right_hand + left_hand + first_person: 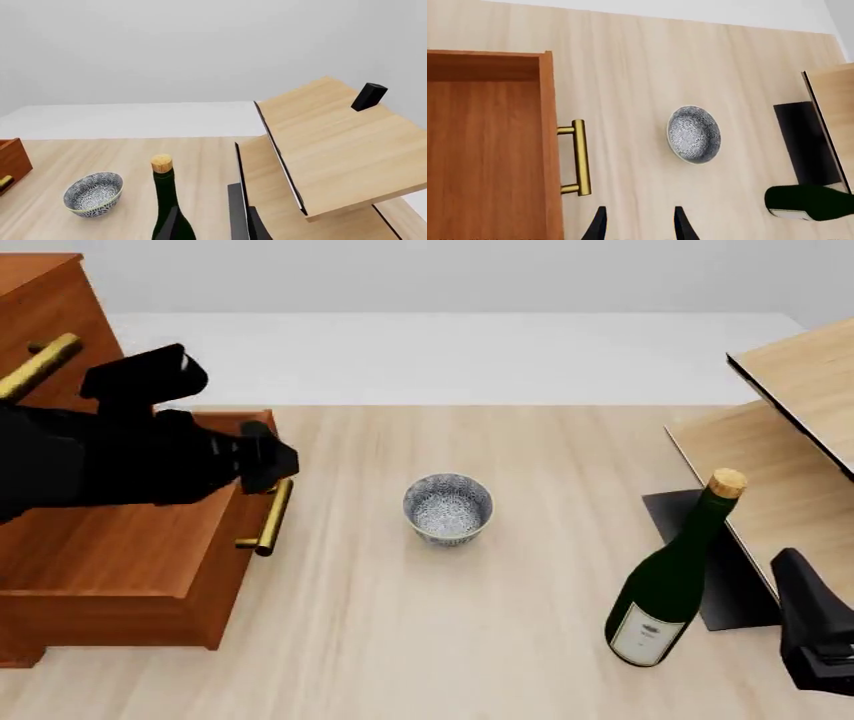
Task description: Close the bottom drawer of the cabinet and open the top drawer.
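The cabinet stands at the table's left. Its bottom drawer is pulled far out, and its brass handle faces the table's middle. Near the cabinet's upper edge I see the top drawer's handle; my left arm hides the fronts below it. My left gripper hovers open high above the table, beside the near end of the bottom drawer's front. In the left wrist view the bottom drawer and its handle lie beside the open left gripper. The right gripper is open and empty near the bottle.
A patterned bowl sits mid-table, close to the drawer handle. A green wine bottle stands at the right in front of the pale plywood shelf unit. A small black block rests on the shelf's top. My right arm is at the front right corner.
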Available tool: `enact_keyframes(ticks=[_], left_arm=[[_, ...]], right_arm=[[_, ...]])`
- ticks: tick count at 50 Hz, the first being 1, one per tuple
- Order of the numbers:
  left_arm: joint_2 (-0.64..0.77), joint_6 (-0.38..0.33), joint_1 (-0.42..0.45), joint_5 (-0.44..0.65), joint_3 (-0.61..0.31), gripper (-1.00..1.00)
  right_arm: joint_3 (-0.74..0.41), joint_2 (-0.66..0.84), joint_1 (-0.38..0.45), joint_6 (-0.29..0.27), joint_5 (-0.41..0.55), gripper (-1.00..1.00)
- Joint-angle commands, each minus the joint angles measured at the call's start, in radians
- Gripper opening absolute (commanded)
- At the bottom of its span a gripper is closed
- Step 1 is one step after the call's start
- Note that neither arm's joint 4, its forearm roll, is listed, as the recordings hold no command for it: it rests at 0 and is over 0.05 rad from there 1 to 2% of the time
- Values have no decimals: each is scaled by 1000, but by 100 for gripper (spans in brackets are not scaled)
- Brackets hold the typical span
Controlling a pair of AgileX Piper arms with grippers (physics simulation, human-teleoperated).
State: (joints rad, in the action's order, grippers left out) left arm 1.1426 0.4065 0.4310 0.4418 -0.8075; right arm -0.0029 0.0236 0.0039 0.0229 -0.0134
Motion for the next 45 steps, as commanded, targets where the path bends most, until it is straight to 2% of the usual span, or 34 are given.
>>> enact_keyframes(ticks=[1,16,28,39,42,45], left_arm=[[47,-16,-1,-14,42,100],[86,1,28,-63,101,100],[128,50,79,-123,170,100],[138,37,48,-132,203,100],[138,4,30,-131,206,100],[144,15,26,-141,216,100]], right_arm=[[0,1,1,0,0,100],[0,1,1,1,1,100],[0,-4,1,2,6,100],[0,-8,2,3,10,100],[0,-8,3,3,11,100],[0,-8,3,2,11,100]])
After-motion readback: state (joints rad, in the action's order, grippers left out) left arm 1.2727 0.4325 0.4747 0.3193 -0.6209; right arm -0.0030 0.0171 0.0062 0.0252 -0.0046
